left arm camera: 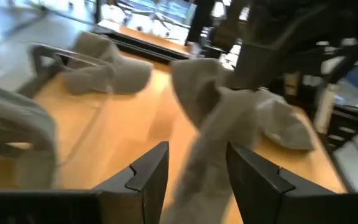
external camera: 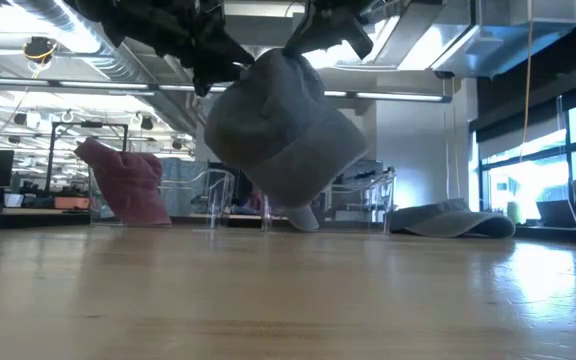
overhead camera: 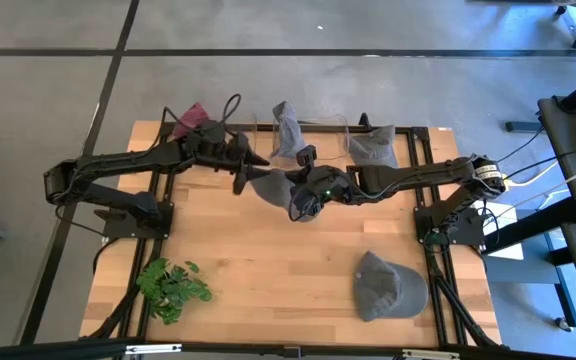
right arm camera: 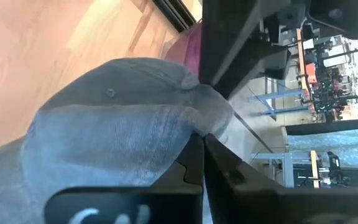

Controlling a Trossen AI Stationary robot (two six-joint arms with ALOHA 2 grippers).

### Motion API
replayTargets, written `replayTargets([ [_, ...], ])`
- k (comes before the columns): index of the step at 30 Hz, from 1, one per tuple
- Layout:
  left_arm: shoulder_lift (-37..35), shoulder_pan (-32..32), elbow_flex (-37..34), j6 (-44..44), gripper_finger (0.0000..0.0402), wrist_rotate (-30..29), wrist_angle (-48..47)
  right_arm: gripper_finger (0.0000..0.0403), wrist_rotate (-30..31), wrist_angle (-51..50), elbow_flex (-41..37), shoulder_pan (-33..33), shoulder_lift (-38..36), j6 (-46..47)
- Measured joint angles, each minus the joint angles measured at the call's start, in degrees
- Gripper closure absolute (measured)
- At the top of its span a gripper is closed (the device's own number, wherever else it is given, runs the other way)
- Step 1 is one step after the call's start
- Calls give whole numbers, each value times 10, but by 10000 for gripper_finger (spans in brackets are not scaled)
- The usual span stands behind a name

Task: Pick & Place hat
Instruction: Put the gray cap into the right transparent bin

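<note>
A grey hat (overhead camera: 271, 185) hangs in the air above the middle of the table, between the two arms; in the low view the hat (external camera: 283, 125) is clear of the wood. My right gripper (overhead camera: 298, 200) is shut on it from the right. My left gripper (overhead camera: 246, 170) is open on its left side; in the left wrist view its two fingers (left arm camera: 146, 175) stand on either side of a hanging fold of the hat (left arm camera: 207, 134). The right wrist view shows the crown and its button (right arm camera: 109, 92). My right gripper (right arm camera: 202, 146) pinches a bunched edge of the hat's crown (right arm camera: 211, 107) between its two shut fingers. The hat is lifted clear and hangs below the fingers, slack. My left gripper (left arm camera: 197, 177): grey cloth hangs between its open fingers, and I cannot tell whether they touch it.
A maroon hat (overhead camera: 194, 118), a grey hat on a clear stand (overhead camera: 288, 125) and another grey hat (overhead camera: 373, 148) sit along the far edge. A grey cap (overhead camera: 388, 285) lies near the right front corner, a green plant (overhead camera: 173, 290) near the left front corner.
</note>
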Motion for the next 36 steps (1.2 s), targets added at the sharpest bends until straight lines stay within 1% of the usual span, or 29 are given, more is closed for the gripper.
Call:
replayTargets([
  [4, 0, -6, 0, -15, 249, 37, -2, 401, 0, 1, 0, 0, 0, 0],
  [7, 0, -18, 0, -17, 248, 35, -4, 401, 0, 5, 0, 0, 0, 0],
  [13, 0, -42, 0, 39, 251, -22, -31, 401, 0, 21, 0, 0, 0, -1],
  [16, 0, -48, 0, 46, 254, -71, -41, 401, 0, 22, 0, 1, 0, -1],
  [18, 0, -49, 0, 46, 256, -89, -42, 401, 0, 21, 0, 2, 0, -1],
  [24, 0, -49, 0, 46, 260, -94, -41, 400, -10, 21, 0, 2, 0, 0],
  [29, 0, -49, 0, 47, 287, -93, -41, 400, -10, 20, 0, 2, 0, 0],
  [32, 0, -49, 0, 43, 315, -83, -41, 400, -10, 19, 0, 2, 0, 1],
  [36, 0, -47, 0, 7, 359, -57, -40, 400, -10, 19, 0, 2, 0, 1],
])
